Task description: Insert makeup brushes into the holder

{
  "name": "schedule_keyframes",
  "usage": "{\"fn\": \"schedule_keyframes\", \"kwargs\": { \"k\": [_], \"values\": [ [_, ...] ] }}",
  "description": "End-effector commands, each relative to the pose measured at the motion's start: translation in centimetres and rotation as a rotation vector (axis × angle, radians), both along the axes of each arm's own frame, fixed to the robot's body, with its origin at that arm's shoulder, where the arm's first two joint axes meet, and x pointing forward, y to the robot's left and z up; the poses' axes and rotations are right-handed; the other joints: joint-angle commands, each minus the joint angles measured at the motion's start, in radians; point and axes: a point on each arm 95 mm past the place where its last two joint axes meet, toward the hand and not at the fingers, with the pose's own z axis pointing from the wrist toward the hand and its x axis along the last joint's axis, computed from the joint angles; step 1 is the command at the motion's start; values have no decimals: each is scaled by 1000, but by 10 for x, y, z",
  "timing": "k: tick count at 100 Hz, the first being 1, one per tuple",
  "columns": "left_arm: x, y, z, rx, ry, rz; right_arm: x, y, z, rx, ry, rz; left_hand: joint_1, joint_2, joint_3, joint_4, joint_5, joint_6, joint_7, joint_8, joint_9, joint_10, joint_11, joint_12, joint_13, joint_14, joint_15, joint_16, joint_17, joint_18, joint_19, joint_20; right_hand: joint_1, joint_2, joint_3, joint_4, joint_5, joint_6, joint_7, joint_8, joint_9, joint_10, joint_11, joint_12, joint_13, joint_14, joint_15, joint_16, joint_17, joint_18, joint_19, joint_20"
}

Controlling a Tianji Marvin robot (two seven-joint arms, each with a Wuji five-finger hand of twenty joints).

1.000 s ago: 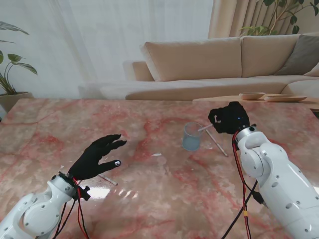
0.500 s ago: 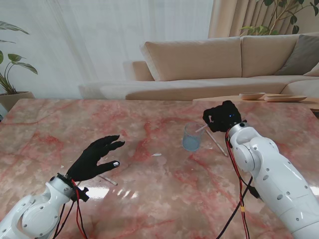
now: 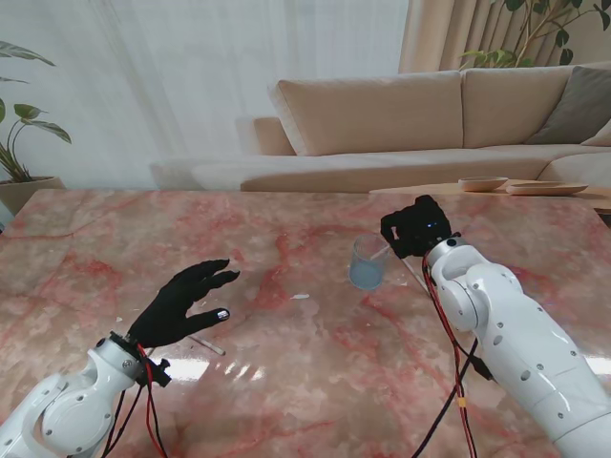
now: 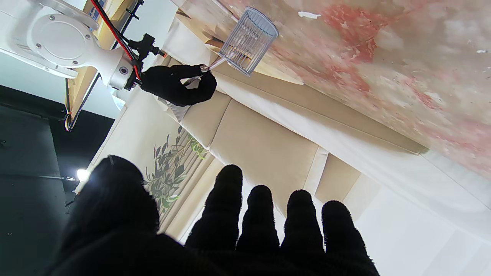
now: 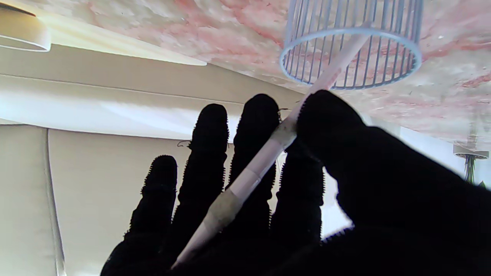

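From the stand's view the right hand (image 3: 416, 227) sits just beside the holder (image 3: 368, 262), pinching a brush (image 3: 383, 250) whose pale handle slants down from the fingers over the holder's rim; a second brush (image 3: 417, 277) lies flat on the table (image 3: 286, 382) to the right of the holder, and the left hand (image 3: 184, 301) hovers well apart with its fingers spread, holding nothing. In the left wrist view the holder (image 4: 249, 41) stands upright on the table and the brush (image 4: 213, 64) runs from the right hand (image 4: 177, 83) to its rim, steeply tilted, not vertical. In the right wrist view the brush (image 5: 264, 153) is gripped between thumb and fingers (image 5: 259, 115), its long axis pointing away from the palm, its far end already inside the holder (image 5: 351, 38) and leaning against the wall. My worry is that pushing along this slant could tip or slide the light holder, or that letting go early lets the brush lever back out
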Motion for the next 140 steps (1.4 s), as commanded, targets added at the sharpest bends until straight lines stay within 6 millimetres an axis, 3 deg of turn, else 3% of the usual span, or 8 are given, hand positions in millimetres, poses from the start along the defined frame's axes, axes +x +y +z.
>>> {"fn": "schedule_keyframes", "kwargs": {
  "k": [1,53,59,75,100,108,115,140],
  "values": [
    [-2,-1,-4,2,12,-2,0,2,-4,-12,22,0,0,43,-26,-16,-13,-19,-10,11,-5,-20,-16,-14,-29,-51,-24,-12,-1,-22,-39,-5,15,-13,50,28,42,9,48,-25,35,-48,58,-13,30,-16,5,16,-7,26,12,-21],
    [-2,1,-4,0,11,4,5,17,-11,-124,60,46,3,41,-26,-16,-13,-20,-9,11,-4,-18,-15,-13,-28,-50,-23,-12,-1,-22,-36,-3,-132,-81,-27,52,-62,87,-196,-72,-128,-56,-53,33,-57,-17,-40,3,-29,26,-11,-17],
    [-2,2,-4,1,10,5,6,18,-11,-136,78,43,3,41,-26,-16,-11,-19,-9,11,-4,-17,-15,-13,-28,-48,-23,-11,-1,-21,-36,-3,-194,-53,-53,149,-59,122,-294,-33,-174,-55,-57,-39,-82,-18,-53,-1,-38,24,-20,-13],
    [-2,3,-4,3,12,7,6,19,-12,-136,80,40,6,41,-25,-16,-11,-18,-8,11,-3,-16,-14,-13,-28,-47,-23,-11,-1,-21,-36,-4,-268,-40,-115,138,-117,156,-389,-47,-288,-37,-124,-93,-155,-20,-91,-17,-53,22,-31,-6],
    [-3,4,-5,4,11,9,-2,17,-9,-92,46,47,6,41,-26,-17,-11,-19,-9,11,-4,-17,-15,-13,-28,-48,-23,-11,-1,-20,-37,-4,-326,75,-266,152,-337,293,-725,-339,-630,56,-496,-524,-403,-22,-427,-270,-118,-7,-122,1],
    [-3,4,-5,5,12,7,-6,16,-5,-52,11,52,6,41,-26,-17,-11,-18,-9,11,-4,-18,-15,-13,-29,-48,-23,-11,-1,-19,-37,-4,-301,169,-433,173,-409,315,-803,-397,-732,62,-550,-622,-479,-30,-508,-334,-150,-25,-168,-21],
    [-3,4,-5,4,14,5,-12,14,-1,-23,-23,47,6,41,-26,-17,-12,-20,-9,11,-4,-19,-15,-13,-28,-49,-23,-12,-1,-21,-36,-4,-337,189,-534,186,-450,334,-822,-405,-783,71,-558,-638,-522,-32,-527,-345,-176,-34,-182,-24],
    [-5,3,-7,6,21,1,-30,-3,6,107,-102,-51,7,42,-25,-17,-13,-19,-9,11,-4,-19,-15,-13,-29,-49,-23,-12,-1,-21,-35,-3,-364,156,-468,207,-578,404,-853,-387,-900,105,-595,-655,-605,-31,-513,-321,-225,-47,-178,2]
  ]
}}
